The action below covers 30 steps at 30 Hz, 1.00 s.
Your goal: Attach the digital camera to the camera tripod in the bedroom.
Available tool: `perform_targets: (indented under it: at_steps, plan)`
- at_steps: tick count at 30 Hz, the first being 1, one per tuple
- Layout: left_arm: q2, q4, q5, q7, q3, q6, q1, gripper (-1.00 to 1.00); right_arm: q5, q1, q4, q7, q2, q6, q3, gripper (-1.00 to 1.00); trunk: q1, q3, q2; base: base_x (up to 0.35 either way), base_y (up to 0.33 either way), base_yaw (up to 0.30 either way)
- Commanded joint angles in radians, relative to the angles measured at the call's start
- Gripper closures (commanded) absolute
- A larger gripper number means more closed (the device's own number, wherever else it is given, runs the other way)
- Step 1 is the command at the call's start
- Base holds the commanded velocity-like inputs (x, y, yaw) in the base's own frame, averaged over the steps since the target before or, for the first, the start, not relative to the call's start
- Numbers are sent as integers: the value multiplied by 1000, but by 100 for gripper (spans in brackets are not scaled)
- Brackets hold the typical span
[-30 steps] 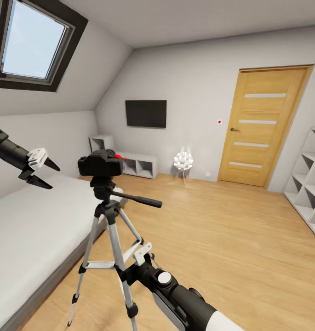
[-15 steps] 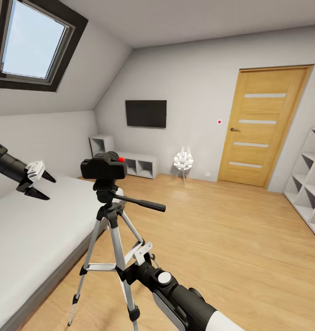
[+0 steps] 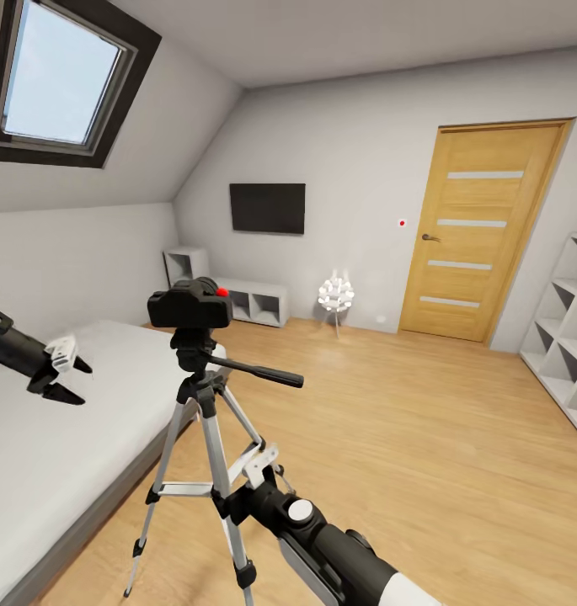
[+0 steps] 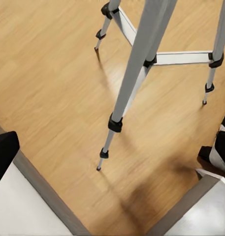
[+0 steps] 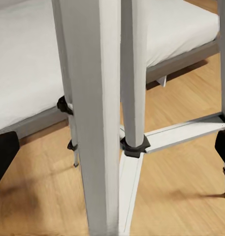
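Wood floor [image 3: 423,438], camera tripod [image 3: 205,421] standing (upright)

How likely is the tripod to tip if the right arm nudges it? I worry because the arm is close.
Probably tippy: the camera tripod is tall with thin legs, and the digital camera makes it top-heavy. Its small feet on the smooth wood floor might also slide.

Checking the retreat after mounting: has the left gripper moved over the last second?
Yes. The left gripper has dropped and pulled back from the camera, now lower against the bed, jaws apart and empty.
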Motion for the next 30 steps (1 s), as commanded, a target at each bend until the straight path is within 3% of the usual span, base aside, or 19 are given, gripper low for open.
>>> perform_targets:
  at_steps: [1,8,17,22,24,28,30]
  plan:
    - [2,3,10,6,6,1,17,-100,-6,4,-2,1,0,12,1,-100,0,-2,-2,0,0,0]
    - [2,46,13,24,98,-7,119,-100,0,40,-27,-1,0,65,2,-100,0,-2,-2,0,0,0]
    - [1,64,13,29,114,-8,139,-100,2,48,-32,-4,0,73,4,-100,0,-2,-2,0,0,0]
    - [-3,105,14,45,116,-9,176,-100,2,49,-33,-5,0,74,5,-100,0,-2,-2,0,0,0]
    - [-6,121,15,81,117,-8,212,-100,2,49,-33,-5,0,74,5,-100,0,-2,-2,0,0,0]
    - [-7,124,16,102,117,-8,231,-100,2,49,-33,-6,0,74,5,-100,0,-2,-2,0,0,0]
    - [-12,127,32,183,119,-4,300,-100,2,51,-32,-6,0,74,5,-100,0,-2,-2,0,0,0]
